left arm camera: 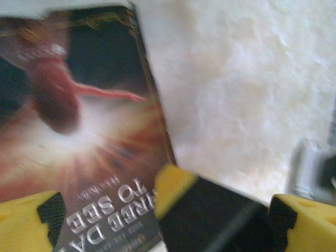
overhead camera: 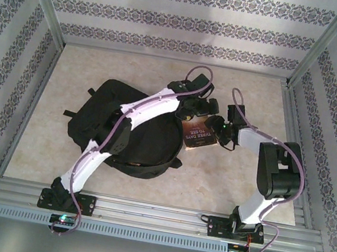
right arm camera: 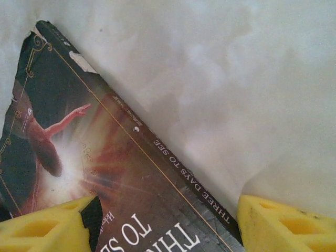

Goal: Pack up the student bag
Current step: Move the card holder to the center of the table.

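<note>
The left fingers and right fingers both stand open over the dark glossy paperback book; the large black fabric backpack lies just beside it, to the left.

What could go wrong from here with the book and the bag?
Both arms' jaws crowd the same book; they could collide.
The right jaws straddle only the book's spine corner, so it may pivot or slip.
The left arm lies across the student bag, whose opening I cannot see; insertion may snag.
</note>
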You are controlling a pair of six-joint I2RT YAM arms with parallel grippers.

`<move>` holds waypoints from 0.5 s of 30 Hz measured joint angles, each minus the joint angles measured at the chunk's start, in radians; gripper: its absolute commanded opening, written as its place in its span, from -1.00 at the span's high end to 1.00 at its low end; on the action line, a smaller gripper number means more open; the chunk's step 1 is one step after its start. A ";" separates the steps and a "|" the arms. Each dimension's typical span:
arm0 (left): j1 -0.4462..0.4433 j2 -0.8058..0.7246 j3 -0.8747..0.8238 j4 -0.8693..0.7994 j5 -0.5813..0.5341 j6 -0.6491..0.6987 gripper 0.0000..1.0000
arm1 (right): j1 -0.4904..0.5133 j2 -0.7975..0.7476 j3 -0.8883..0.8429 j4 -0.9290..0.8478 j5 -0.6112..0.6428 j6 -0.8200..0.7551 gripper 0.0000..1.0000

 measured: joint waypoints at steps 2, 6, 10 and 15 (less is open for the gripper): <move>0.001 0.046 0.077 -0.094 -0.064 -0.011 -1.00 | -0.005 -0.037 -0.028 -0.019 0.009 0.016 -0.37; 0.005 0.056 0.092 -0.239 -0.157 -0.030 -1.00 | -0.005 -0.083 -0.026 -0.058 0.039 0.011 -0.38; 0.008 0.037 0.016 -0.272 -0.188 -0.036 -1.00 | -0.005 -0.078 0.027 -0.099 0.051 -0.026 -0.41; 0.037 -0.099 -0.343 -0.083 -0.143 -0.035 -0.99 | -0.005 0.030 0.186 -0.156 0.021 -0.114 -0.46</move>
